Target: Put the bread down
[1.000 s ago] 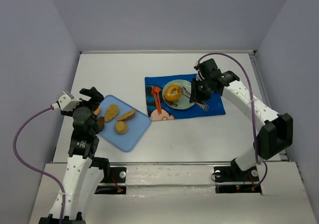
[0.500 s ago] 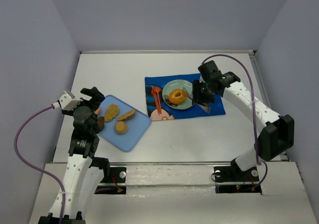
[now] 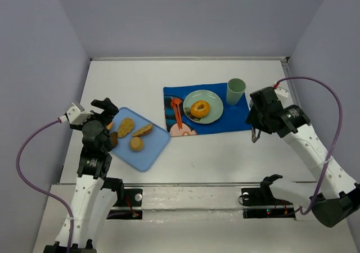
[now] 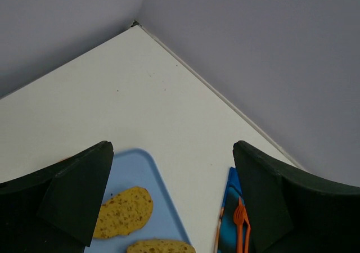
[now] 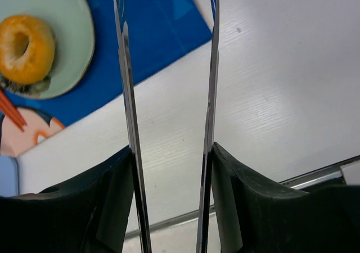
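Lavender walls (image 3: 185, 17) enclose a white table (image 3: 140, 76).

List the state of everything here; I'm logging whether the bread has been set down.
bread: flat on the plate, not held.
plate: on the blue mat.
cup: upright beside the plate.
fork: lying left of the plate.
tray: holds several pieces.
right hand: partly open, holding metal tongs.
left hand: open, empty.

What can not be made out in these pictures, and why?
Left wrist view: the blue tray and its lower seeded piece are cut by the bottom edge.
Right wrist view: the plate is cut by the top edge; dark bits beside the bread are too small to name.
Top view: a brown piece is partly behind the left arm.
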Available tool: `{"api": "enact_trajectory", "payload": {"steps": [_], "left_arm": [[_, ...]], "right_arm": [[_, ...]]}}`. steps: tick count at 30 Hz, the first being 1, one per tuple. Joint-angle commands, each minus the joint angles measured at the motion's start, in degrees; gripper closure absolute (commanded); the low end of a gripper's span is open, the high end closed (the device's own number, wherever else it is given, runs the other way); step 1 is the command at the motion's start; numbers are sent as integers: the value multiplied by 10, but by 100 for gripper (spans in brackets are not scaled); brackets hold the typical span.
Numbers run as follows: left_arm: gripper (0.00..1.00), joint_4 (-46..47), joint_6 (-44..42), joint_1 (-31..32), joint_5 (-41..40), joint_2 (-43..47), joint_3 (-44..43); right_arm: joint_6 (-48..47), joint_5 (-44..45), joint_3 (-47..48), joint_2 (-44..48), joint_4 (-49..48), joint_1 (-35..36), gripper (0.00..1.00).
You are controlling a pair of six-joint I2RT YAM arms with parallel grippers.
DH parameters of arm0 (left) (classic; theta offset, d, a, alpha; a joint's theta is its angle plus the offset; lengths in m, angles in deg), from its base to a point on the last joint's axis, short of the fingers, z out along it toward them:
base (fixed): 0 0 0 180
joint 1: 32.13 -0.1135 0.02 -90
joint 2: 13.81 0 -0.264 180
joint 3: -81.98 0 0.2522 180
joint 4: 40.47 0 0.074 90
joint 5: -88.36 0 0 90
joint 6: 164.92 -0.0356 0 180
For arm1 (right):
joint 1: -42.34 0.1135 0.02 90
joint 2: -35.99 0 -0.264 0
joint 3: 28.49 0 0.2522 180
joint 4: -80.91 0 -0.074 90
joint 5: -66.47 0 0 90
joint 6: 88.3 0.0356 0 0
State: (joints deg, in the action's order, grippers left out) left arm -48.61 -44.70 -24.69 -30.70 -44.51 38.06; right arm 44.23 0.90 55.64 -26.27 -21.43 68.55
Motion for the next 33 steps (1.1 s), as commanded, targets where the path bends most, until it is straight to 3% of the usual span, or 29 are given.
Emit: {"api": "enact_trajectory", "payload": {"steps": [1,8,12,14,19,24,29,33], "left_arm": [[1,23,4,2,-2,7,-19],[1,23,7,2,-6,6,-18],[1,22,10,2,-8,8,-18],[1,21,11,2,-6,11,-18],[1,19,12,2,-9,17,-18],[1,19,12,3,-14,21,-18],[1,18,12,2,-18,24,-18],[1,18,12,2,-19,21,-18]], "right_arm": [[155,142,-47,19,54,-8,41],[258,59,-155,62,51,-15,36],[355,76,-203,115,77,-15,34],[354,55,-220,131,54,-15,32],[318,-1,-259,83,25,-15,14],[312,27,-222,64,47,-15,0],[295,61,-181,95,41,-15,0],[208,115,-133,114,-12,-15,0]]}}
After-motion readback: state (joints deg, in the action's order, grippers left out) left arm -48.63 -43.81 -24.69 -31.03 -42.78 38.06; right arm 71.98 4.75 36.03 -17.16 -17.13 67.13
